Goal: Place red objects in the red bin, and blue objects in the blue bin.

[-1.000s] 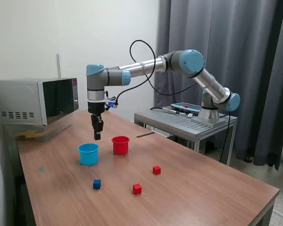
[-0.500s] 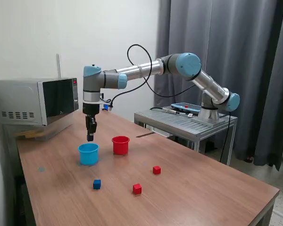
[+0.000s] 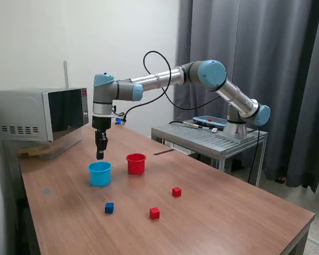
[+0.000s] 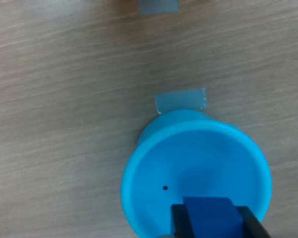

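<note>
The end effector (image 3: 100,154) hung just above the light blue cup (image 3: 100,173), its fingers (image 4: 181,222) clamped on a dark blue cube (image 4: 208,216) held over the cup's open mouth. The red cup (image 3: 136,163) stood just beside the blue one, on the exterior view's right. Nearer on the tabletop (image 3: 223,212) lay another blue cube (image 3: 109,207) and two red cubes (image 3: 154,213) (image 3: 176,192), well apart from both cups.
</note>
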{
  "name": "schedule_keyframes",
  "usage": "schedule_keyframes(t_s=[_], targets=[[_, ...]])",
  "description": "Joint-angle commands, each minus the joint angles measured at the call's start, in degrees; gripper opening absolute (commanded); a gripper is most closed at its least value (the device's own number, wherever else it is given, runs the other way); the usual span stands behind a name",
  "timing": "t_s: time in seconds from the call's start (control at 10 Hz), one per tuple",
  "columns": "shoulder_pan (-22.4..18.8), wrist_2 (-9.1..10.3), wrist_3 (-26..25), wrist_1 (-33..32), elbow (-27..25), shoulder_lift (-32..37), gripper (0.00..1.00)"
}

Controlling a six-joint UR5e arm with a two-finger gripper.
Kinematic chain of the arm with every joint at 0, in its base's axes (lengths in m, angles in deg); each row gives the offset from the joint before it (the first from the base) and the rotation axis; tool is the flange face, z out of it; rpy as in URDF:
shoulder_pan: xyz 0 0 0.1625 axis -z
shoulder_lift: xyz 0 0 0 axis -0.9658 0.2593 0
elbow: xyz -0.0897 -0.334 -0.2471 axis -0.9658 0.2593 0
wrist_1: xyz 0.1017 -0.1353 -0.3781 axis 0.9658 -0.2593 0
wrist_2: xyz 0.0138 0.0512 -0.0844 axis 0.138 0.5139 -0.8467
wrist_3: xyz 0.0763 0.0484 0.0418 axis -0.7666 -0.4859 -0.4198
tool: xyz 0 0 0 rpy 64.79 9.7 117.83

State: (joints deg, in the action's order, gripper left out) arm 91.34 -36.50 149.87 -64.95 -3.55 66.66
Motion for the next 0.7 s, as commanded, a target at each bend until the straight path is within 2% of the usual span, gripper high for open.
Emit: schedule_keyframes(t_s=[0.0,0.1,0.2,0.6], targets=[[-0.28,0.00,-0.01,-0.02,-0.30,0.08,0.00],[-0.46,0.00,-0.27,-0.02,-0.39,0.08,0.00],[-0.55,-0.09,-0.71,-0.02,-0.56,-0.01,1.00],[-0.72,-0.09,-0.80,-0.02,-0.48,0.08,1.00]])
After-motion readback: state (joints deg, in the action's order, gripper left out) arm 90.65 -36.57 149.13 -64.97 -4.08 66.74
